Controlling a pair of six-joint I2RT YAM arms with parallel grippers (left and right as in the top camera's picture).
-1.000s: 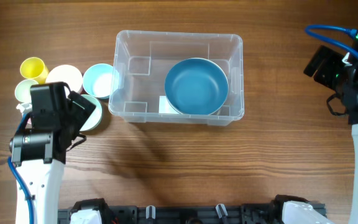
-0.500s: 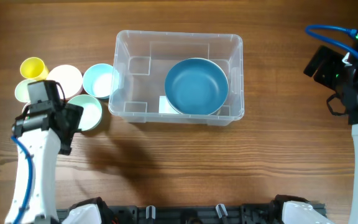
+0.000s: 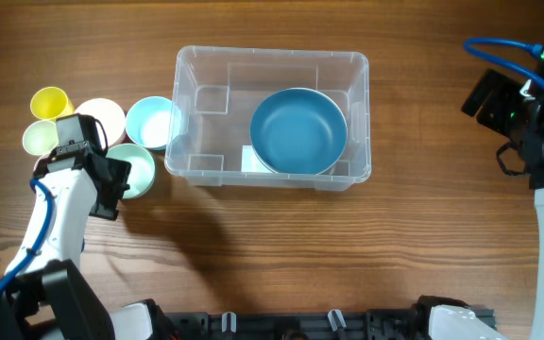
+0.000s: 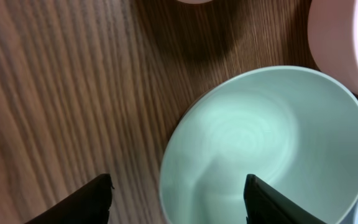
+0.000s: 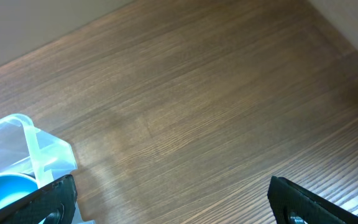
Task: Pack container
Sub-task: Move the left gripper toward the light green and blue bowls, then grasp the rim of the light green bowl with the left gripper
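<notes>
we see the large clear rectangular plastic container (image 3: 272, 54) sitting on the wood-grain table (image 3: 348, 246), a little left of centre and towards the far edge. it has rounded corners, a rimmed edge and moulded ribs inside. a round, smooth dark blue bowl (image 3: 298, 130) lies in its right half, beside a white label (image 3: 251, 161) on the base.

left of the container is a cluster of small round dishes: a pale blue bowl (image 3: 151, 121) just beside the container wall, a pale pink bowl (image 3: 102, 115), a yellow cup (image 3: 51, 100), a pale green cup (image 3: 38, 138) and a glossy mint-green bowl (image 4: 272, 143).

the left gripper (image 4: 178, 190) hangs over the mint-green bowl with its jaws spread wide, one dark finger over bare wood, the other over the bowl's hollow. we cannot tell whether it touches the rim.

the right gripper (image 5: 173, 199) is spread wide too, holding nothing, well apart from the container, over bare wood.
</notes>
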